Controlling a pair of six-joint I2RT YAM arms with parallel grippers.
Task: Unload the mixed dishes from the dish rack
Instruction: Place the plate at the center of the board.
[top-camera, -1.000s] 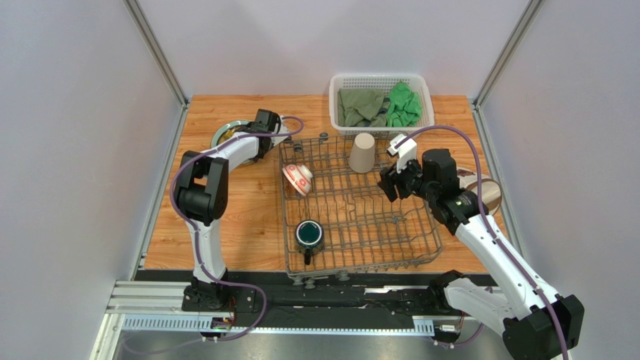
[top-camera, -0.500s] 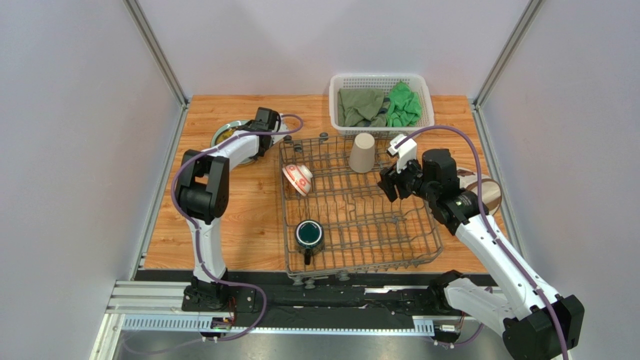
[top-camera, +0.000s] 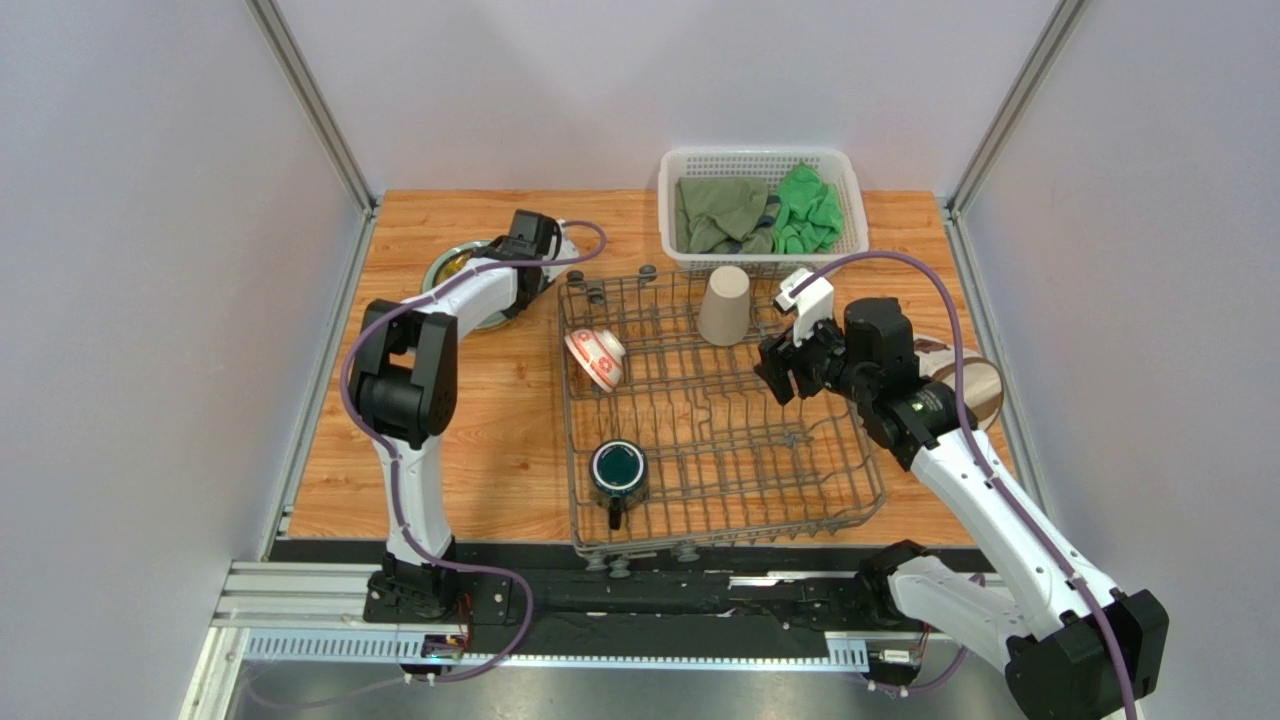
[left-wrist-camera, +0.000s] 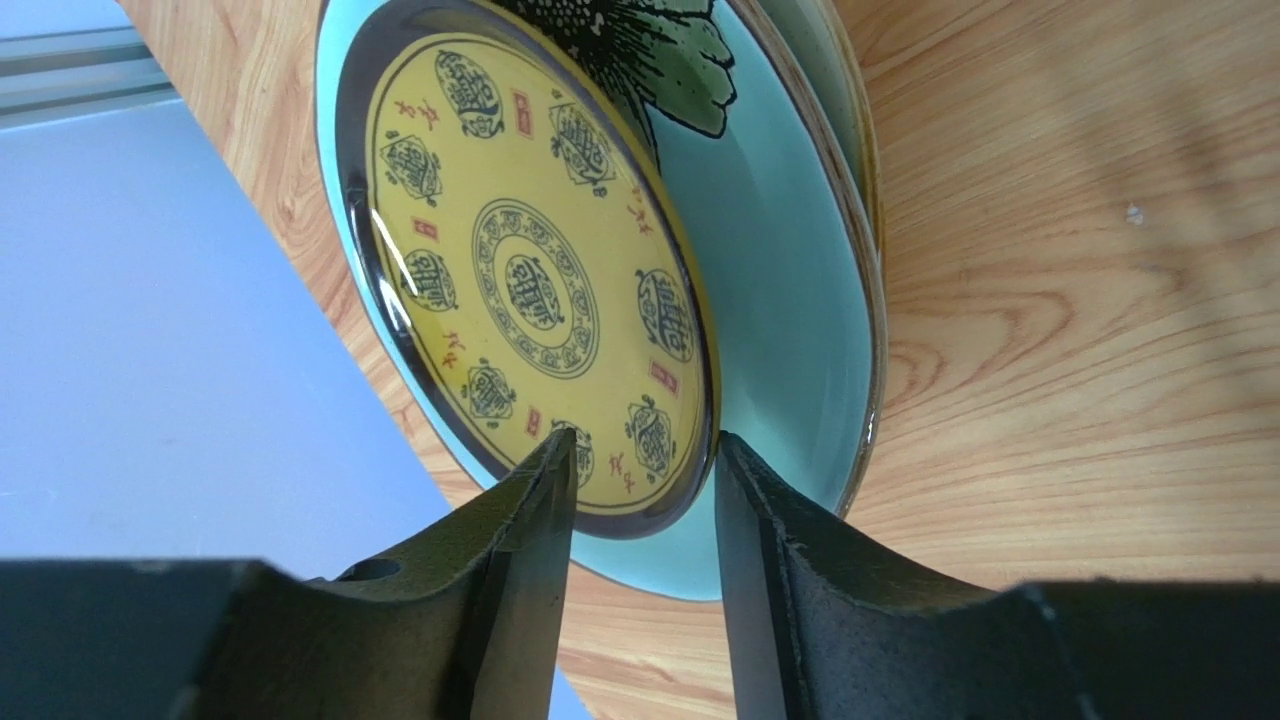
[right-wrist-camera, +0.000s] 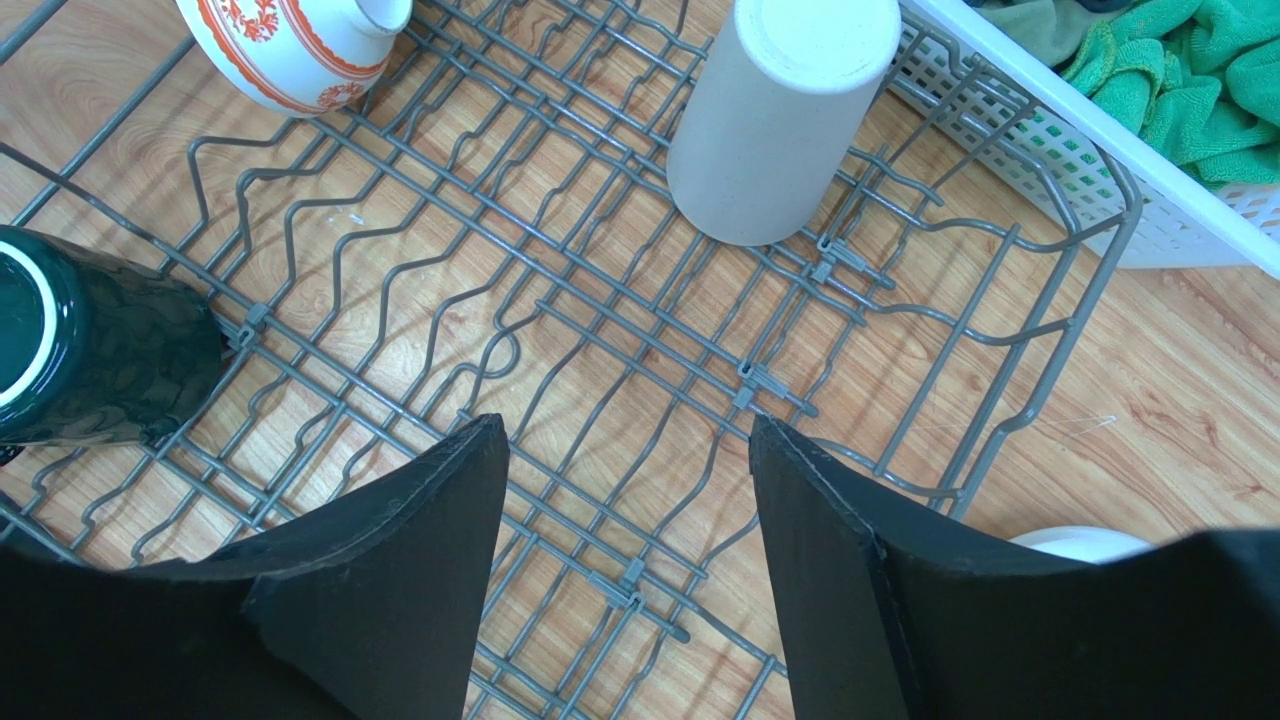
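partly unloaded. the yellow-and-green plate (left-wrist-camera: 526, 270) lies stacked on the pale green plate (left-wrist-camera: 781, 270) on the table (top-camera: 496, 435), left of the dish rack (top-camera: 751, 435). another dish (top-camera: 977, 387) sits right of the rack, half hidden by the arm. a red-and-white bowl (top-camera: 595, 357), a dark teal mug (top-camera: 616, 470) and a tall beige cup (top-camera: 724, 305) remain in the rack. the left claw (left-wrist-camera: 643, 446) straddles the yellow plate's rim, jaws parted, apparently not pinching. the right claw (right-wrist-camera: 624, 435) hangs wide and empty above the rack.
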